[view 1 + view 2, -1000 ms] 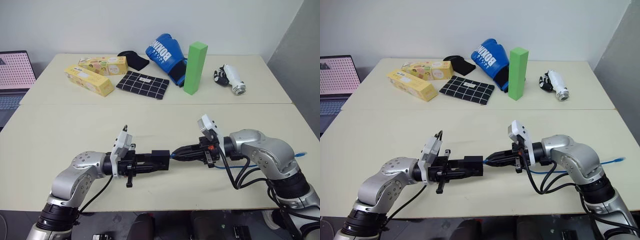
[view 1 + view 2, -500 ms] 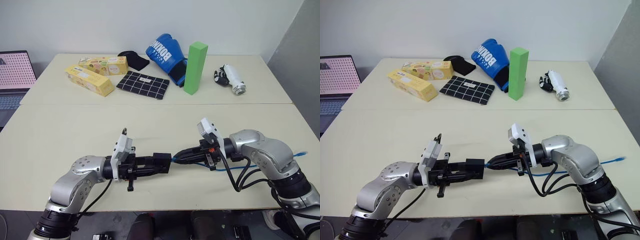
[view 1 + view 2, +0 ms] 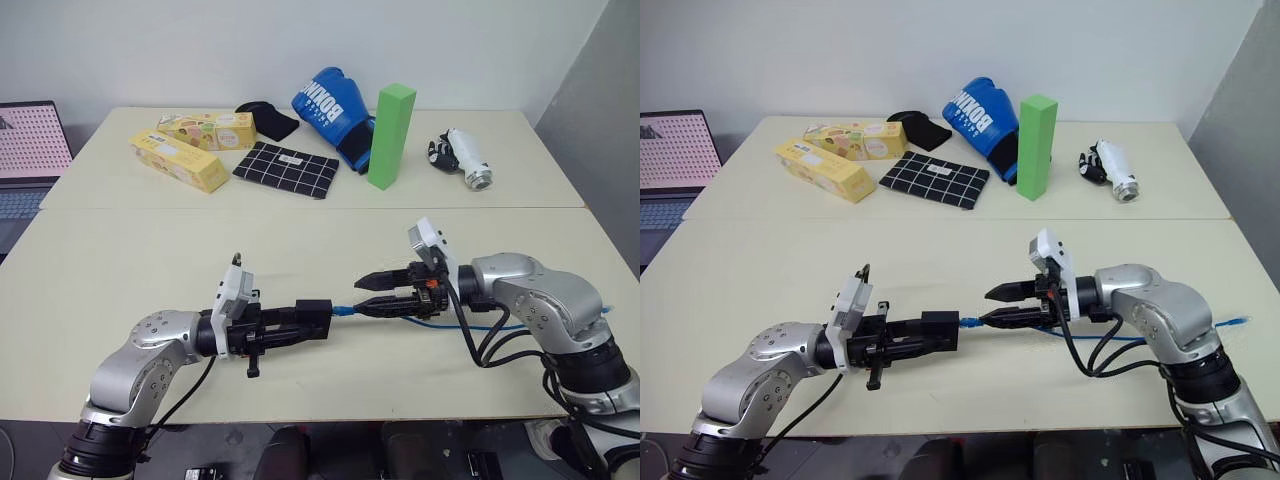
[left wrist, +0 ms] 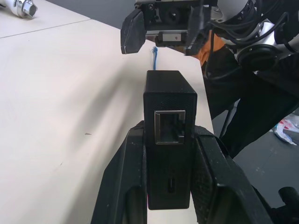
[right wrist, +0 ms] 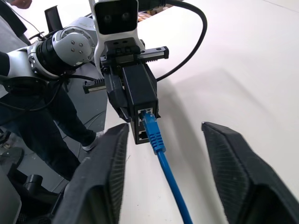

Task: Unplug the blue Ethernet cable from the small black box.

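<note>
The left gripper (image 3: 318, 321) was clamped on the small black box (image 3: 314, 318), held above the near table (image 3: 120, 270) at about 6 o'clock of the scene. The blue cable (image 5: 161, 156) remained plugged into the box's port, running off toward 3 o'clock. The right gripper (image 3: 368, 296) stood at the box's 3 o'clock, jaws spread apart on either side of the cable, not touching it.
</note>
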### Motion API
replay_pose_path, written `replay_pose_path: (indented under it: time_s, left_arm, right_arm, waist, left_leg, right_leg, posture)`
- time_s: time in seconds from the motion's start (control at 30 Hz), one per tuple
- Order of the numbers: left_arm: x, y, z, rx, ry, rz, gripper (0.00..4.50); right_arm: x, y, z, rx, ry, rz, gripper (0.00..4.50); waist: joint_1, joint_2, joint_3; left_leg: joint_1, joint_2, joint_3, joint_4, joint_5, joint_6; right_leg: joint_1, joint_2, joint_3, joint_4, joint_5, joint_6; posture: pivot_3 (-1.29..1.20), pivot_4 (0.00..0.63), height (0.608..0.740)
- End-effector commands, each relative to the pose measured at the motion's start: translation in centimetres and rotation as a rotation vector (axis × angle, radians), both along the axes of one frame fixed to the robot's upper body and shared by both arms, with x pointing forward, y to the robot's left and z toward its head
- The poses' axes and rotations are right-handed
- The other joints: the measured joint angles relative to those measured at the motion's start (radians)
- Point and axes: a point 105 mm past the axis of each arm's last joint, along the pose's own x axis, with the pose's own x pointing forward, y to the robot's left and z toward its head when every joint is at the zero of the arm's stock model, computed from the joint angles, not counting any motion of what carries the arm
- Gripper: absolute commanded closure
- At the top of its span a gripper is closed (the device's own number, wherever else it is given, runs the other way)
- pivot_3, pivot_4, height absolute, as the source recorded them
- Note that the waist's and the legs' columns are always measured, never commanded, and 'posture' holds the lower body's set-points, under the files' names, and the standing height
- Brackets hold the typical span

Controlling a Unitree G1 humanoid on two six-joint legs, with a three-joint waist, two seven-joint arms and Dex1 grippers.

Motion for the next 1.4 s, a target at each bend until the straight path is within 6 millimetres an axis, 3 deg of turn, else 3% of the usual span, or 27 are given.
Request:
replay_pose_path:
  time_s: [0.03,0.37,0.93,1.03,1.33,1.4]
  left_arm:
    - [0.1,-0.3,1.0,-0.024,-0.026,-0.01,3.7]
    - [0.2,-0.5,1.2,-0.026,-0.028,-0.017,3.7]
    - [0.1,-0.4,1.0,-0.028,-0.027,-0.018,3.7]
    - [0.1,-0.5,0.9,-0.029,-0.025,-0.02,3.7]
    - [-0.2,-0.4,0.6,-0.021,-0.021,-0.029,3.7]
    - [-0.2,-0.3,0.5,-0.013,-0.02,-0.035,3.7]
  right_arm:
    - [-0.4,0.7,0.7,0.035,-0.023,-0.006,1.79]
    - [-0.9,2.1,-0.1,0.031,0.004,0.007,1.79]
    - [-1.0,2.3,-0.5,0.013,0.022,0.023,1.79]
    - [-1.0,2.3,-0.6,0.008,0.021,0.025,2.27]
    - [-1.1,2.1,-0.4,0.002,0.027,0.048,4.39]
    - [-1.2,2.0,-0.5,-0.006,0.03,0.059,4.47]
  waist:
    - [0.0,0.0,0.0]
    - [0.0,0.0,0.0]
    - [0.0,0.0,0.0]
    - [-0.001,0.0,0.0]
    - [0.0,0.0,0.0]
    - [0.0,0.0,0.0]
  left_leg:
    - [0.0,0.0,0.0,0.0,0.0,0.0]
    - [0.0,0.0,0.0,0.0,0.0,0.0]
    - [0.0,0.0,0.0,0.0,0.0,0.0]
    - [0.0,0.0,0.0,0.0,0.0,0.0]
    - [0.0,0.0,0.0,0.0,0.0,0.0]
    - [0.0,0.0,0.0,0.0,0.0,0.0]
  right_leg:
    - [0.0,0.0,0.0,0.0,0.0,0.0]
    - [0.0,0.0,0.0,0.0,0.0,0.0]
    - [0.0,0.0,0.0,0.0,0.0,0.0]
    - [0.0,0.0,0.0,0.0,0.0,0.0]
    - [0.0,0.0,0.0,0.0,0.0,0.0]
    - [0.0,0.0,0.0,0.0,0.0,0.0]
  posture:
    - [0.0,0.15,0.74]
    - [0.0,0.15,0.74]
    - [0.0,0.15,0.74]
    - [0.0,0.15,0.74]
    - [0.0,0.15,0.74]
    - [0.0,0.15,0.74]
